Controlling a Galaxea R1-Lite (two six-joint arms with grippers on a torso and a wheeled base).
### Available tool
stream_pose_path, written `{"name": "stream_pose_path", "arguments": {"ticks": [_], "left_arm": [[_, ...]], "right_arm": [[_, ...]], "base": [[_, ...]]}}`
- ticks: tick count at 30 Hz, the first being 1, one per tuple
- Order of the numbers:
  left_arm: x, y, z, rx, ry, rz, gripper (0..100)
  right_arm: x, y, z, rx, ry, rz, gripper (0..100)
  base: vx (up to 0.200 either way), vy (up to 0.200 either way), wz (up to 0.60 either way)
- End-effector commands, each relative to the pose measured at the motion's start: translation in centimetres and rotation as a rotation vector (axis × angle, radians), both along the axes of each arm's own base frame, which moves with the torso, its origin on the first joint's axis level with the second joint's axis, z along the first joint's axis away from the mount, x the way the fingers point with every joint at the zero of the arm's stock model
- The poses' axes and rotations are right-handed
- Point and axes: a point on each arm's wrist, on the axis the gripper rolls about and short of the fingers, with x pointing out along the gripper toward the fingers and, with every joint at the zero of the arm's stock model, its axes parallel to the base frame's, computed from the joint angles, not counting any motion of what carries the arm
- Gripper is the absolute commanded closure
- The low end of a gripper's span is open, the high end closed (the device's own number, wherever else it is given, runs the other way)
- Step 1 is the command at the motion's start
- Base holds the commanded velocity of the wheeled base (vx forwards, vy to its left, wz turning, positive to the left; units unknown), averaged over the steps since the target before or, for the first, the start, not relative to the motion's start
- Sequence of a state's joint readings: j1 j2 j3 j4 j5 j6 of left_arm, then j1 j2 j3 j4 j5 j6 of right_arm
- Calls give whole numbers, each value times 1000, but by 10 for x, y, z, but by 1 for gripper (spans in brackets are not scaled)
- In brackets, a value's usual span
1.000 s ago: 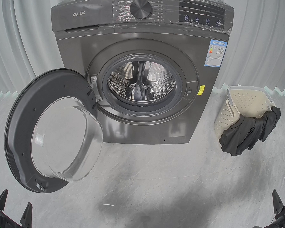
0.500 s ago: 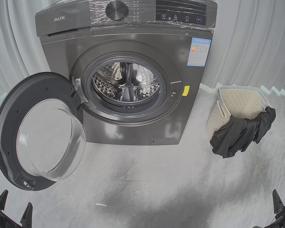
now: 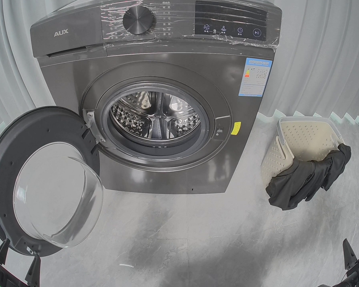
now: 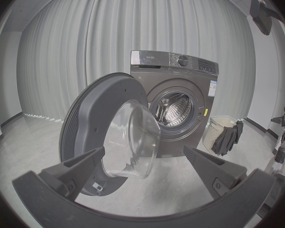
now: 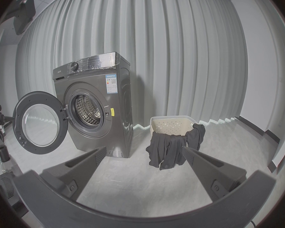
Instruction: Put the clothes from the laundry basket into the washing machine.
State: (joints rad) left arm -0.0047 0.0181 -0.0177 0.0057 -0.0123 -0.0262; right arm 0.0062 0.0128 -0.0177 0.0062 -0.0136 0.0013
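Grey stone-look floor (image 3: 211,236) runs up to a pleated curtain (image 3: 323,44). The washer (image 3: 147,62) stands in front of it, with its door (image 3: 16,148) swung wide to the robot's left and the drum (image 3: 155,118) bare. The basket (image 3: 276,160) stands to the washer's right, near it but apart. Dark clothes (image 3: 303,178) hang over the basket's front rim, and most of the fabric spills down the outer wall toward the floor. Both arms sit low and well apart from the basket. The left end effector (image 4: 143,149) is spread wide with nothing in it, and the right end effector (image 5: 143,149) is the same.

The fabric looks thin, light and limp, so it should bunch and trail rather than hold a shape. A loose fold could slip out of a shallow pinch. The best hold is probably the thick gathered part at the rim, taken deep by the nearer right arm. The lift should go high enough for the hanging tail to clear the rim.
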Motion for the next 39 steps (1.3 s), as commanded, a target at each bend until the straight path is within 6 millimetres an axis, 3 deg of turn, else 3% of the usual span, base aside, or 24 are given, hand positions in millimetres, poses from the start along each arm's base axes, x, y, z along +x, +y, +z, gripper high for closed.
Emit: {"name": "stream_pose_path", "arguments": {"ticks": [1,39], "left_arm": [[0,0,-4,0,-3,0,0],[0,0,-5,0,-3,0,0]], "right_arm": [[0,0,-4,0,2,0,0],[0,0,-5,-1,3,1,0]], "base": [[0,0,0],[0,-189,0]]}}
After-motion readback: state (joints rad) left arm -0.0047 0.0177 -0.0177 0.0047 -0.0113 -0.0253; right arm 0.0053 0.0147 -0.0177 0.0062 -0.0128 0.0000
